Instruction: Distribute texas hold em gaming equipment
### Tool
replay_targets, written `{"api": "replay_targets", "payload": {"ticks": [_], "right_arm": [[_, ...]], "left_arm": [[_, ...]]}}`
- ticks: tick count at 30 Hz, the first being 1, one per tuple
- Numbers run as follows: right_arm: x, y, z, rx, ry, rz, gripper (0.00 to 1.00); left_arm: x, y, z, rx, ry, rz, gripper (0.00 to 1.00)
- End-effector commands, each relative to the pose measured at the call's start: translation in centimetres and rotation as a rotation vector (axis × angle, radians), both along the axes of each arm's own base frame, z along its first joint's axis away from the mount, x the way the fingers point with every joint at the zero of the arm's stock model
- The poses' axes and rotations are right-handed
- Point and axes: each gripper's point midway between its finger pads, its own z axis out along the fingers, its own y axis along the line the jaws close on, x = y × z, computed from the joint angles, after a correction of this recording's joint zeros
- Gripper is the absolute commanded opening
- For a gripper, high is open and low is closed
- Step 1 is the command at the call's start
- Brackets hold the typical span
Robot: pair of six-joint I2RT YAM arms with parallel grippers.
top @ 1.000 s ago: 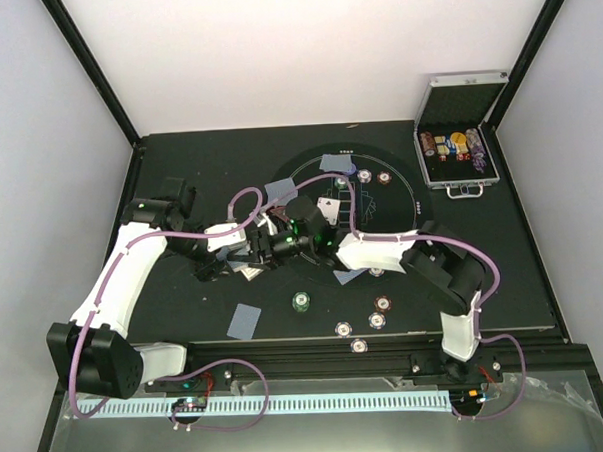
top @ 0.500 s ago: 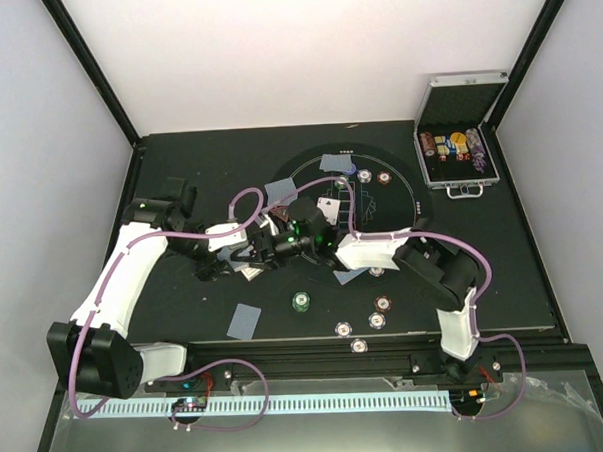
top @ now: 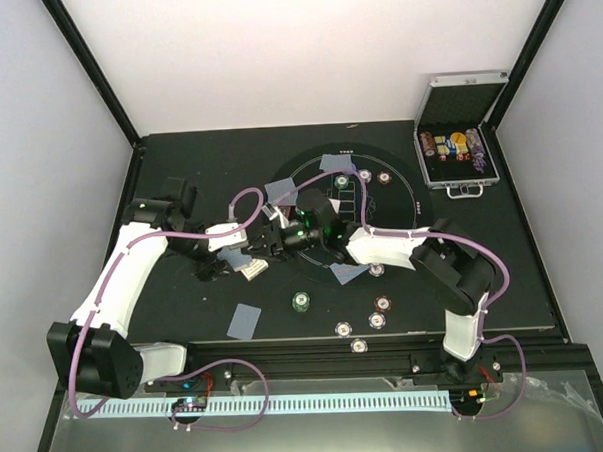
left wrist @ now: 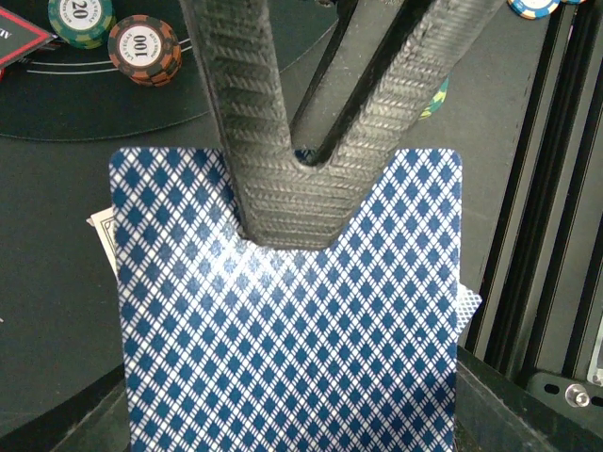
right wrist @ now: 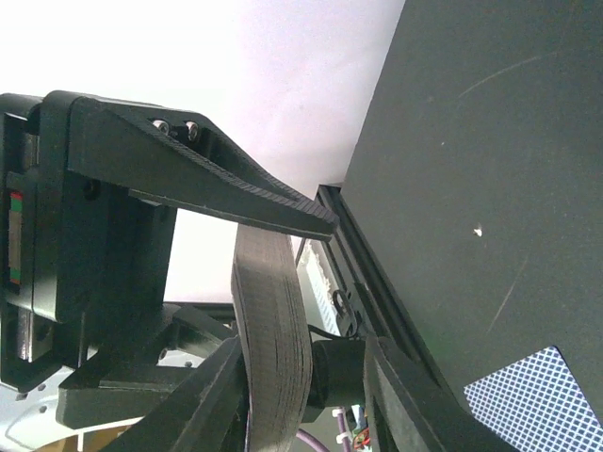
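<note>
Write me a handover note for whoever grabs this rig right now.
Left gripper: jaws shut on the deck.
Right gripper: fingers on the deck's top card; open or shut unclear.
Done: face-down cards are dealt out, including the far card and near-left card. The green chip and other chips are placed.
Left: probably peel off the next card and deal it.
Silver case stands open, far right.

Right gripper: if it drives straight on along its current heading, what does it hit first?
The blue-backed card stack. In the top view the right gripper points left, straight at it, and seems close to touching, though depth is unclear from these views.
</note>
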Motion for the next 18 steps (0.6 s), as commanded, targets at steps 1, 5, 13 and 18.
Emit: {"api": "replay_targets", "payload": {"ticks": [1, 5, 13, 18], "right_arm": [[0.2, -1.0, -0.9, -0.056, -0.005, -0.025, 0.39], [-0.6, 0.2, 1.0, 0.0, -0.019, 0.009, 0.51], [-1.8, 2.5, 1.0, 0.056, 0.015, 0.065, 0.51], [-1.7, 2.7, -0.3, 0.028, 0.034, 0.064, 0.51]], "left_arm": [[-0.2, -0.3, 0.6, -0.028, -0.004, -0.01, 0.02], [-0.2, -0.3, 0.6, -0.03, 0.0, -0.008, 0.02], [-0.3, -0.3, 0.4, -0.028, 0.007, -0.008, 0.02], [-0.3, -0.3, 0.5, -0.029, 0.003, -0.008, 0.01]]}}
